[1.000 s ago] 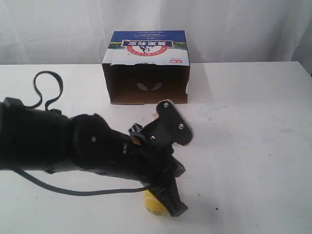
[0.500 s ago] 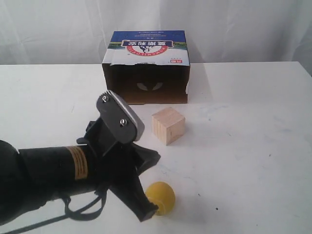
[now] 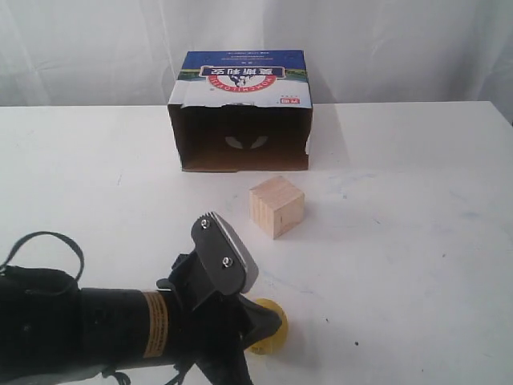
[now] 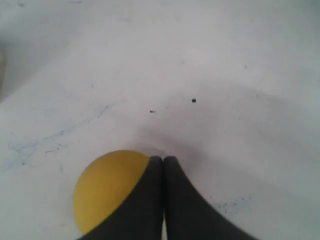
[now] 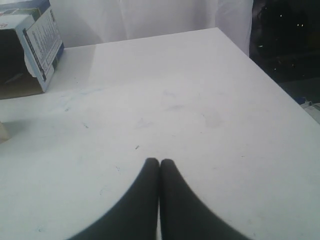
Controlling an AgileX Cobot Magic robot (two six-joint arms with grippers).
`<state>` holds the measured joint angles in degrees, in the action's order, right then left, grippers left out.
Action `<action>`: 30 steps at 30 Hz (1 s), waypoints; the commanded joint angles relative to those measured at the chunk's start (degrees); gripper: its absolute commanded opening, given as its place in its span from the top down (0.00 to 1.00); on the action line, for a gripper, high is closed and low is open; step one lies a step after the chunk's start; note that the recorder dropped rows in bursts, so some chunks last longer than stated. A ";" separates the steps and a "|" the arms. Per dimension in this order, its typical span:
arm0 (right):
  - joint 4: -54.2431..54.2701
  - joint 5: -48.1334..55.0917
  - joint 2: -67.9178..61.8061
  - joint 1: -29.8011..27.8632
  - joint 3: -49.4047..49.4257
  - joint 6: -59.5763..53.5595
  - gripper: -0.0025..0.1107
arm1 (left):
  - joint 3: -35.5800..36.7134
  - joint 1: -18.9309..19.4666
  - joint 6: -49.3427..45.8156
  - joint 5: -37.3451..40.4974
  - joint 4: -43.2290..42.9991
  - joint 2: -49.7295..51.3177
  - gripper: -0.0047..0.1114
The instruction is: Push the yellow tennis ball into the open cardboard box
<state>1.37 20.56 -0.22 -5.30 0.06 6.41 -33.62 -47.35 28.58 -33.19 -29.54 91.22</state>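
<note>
One yellow tennis ball (image 3: pixel 271 342), one open cardboard box (image 3: pixel 240 74), one pale wooden cube (image 3: pixel 276 207), two tools; all on one white tabletop (image 3: pixel 401 200).

Item 1, left tool (image 4: pixel 163 161): fingers pressed together, nothing between them. It lies low at the near edge of the exterior view, and its arm runs in from the left, so its long axis lies roughly crosswise to the line from ball to box.

Item 2, right tool (image 5: pixel 160 162): fingers together, empty, over bare tabletop. It does not show in the exterior view and is well apart from the ball.

Item 3, ball: on the tabletop at the near edge, just beside the left tool's tip and partly hidden behind it. Contact looks likely, but the overlap prevents a firm reading.

Item 4, box: at the far side, dark opening facing the ball, printed panel on top.

Item 5, cube: between ball and box, nearly on the straight line to the opening.

Governing relation: the box lies away from the ball on the far side, while the left tool, the nearer one, sits beside the ball, not behind it. The push probably calls for getting behind the ball and steering past the cube.
</note>
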 commanded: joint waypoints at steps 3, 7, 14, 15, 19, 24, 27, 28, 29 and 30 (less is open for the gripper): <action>0.07 -0.50 0.22 0.18 -0.06 -0.12 0.98 | 0.28 -0.04 1.22 -0.47 -0.91 4.13 0.96; 0.07 -0.50 0.22 0.18 -0.06 -0.12 0.98 | 0.28 -0.04 1.22 0.28 -0.91 4.15 0.96; 0.07 -0.50 0.22 0.18 -0.06 -0.12 0.98 | 0.28 -0.04 1.22 2.36 2.43 4.05 0.96; 0.07 -0.50 0.22 0.18 -0.06 -0.12 0.98 | 0.28 -0.04 1.22 3.25 4.32 4.05 0.96; 0.07 -0.50 0.22 0.18 -0.06 -0.12 0.98 | 0.28 -0.04 -0.20 6.24 8.22 4.05 0.96; 0.07 -0.50 0.22 0.18 -0.06 -0.12 0.98 | 0.28 -0.04 -2.99 8.48 8.90 4.05 0.96; 0.07 -0.50 0.22 0.18 -0.06 -0.12 0.98 | 0.28 -0.04 -4.70 10.31 12.74 4.05 0.96; 0.07 -0.50 0.22 0.18 -0.06 -0.12 0.98 | 0.28 -0.04 -6.07 10.89 15.12 4.05 0.96; 0.07 -0.50 0.22 0.18 -0.06 -0.12 0.98 | 0.28 -0.04 -7.40 11.44 17.67 4.05 0.96; 0.07 -0.50 0.22 0.18 -0.06 -0.12 0.98 | 0.28 -0.04 -9.35 11.88 20.29 4.05 0.96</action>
<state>1.37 20.56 -0.22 -5.30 0.06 6.41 -34.30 -47.35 22.86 -30.78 -16.02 94.13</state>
